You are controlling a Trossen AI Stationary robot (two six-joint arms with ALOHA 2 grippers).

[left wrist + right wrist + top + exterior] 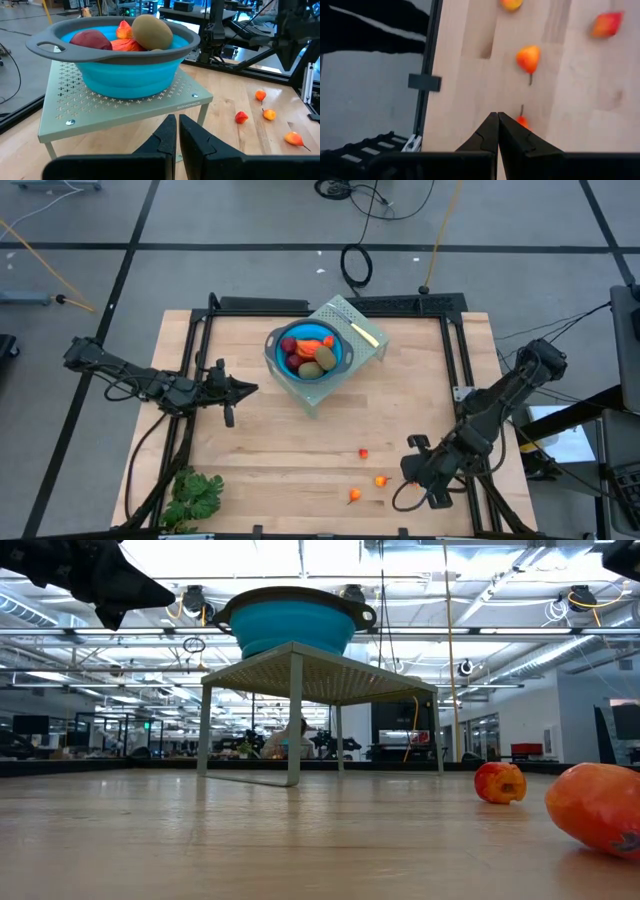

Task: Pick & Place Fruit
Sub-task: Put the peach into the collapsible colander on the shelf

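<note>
A small smooth orange-red fruit (598,806) lies closest in the low view, glossy and rounded, with a second one (499,782) just behind it on the pale wooden counter (300,450). From above, three such tiny pieces lie loose near the front right: one (364,453), another (381,480) and a third (354,496). The rest of the fruit sits in a blue bowl (342,360) with a grey rim, heaped: a dark-red ball (91,39), an olive-brown oval (151,31) and orange pieces. The bowl stands on a perforated pale-green metal rack (125,107) with thin legs. A thin yellow stick (364,332) lies on the rack beside the bowl. The left pincer (177,131) is closed and empty, near the rack. The right pincer (497,131) is closed, empty, well above the counter's front right corner, with a tiny fruit (522,121) below its tips. A leafy green bunch (194,496) lies at the front left.
</note>
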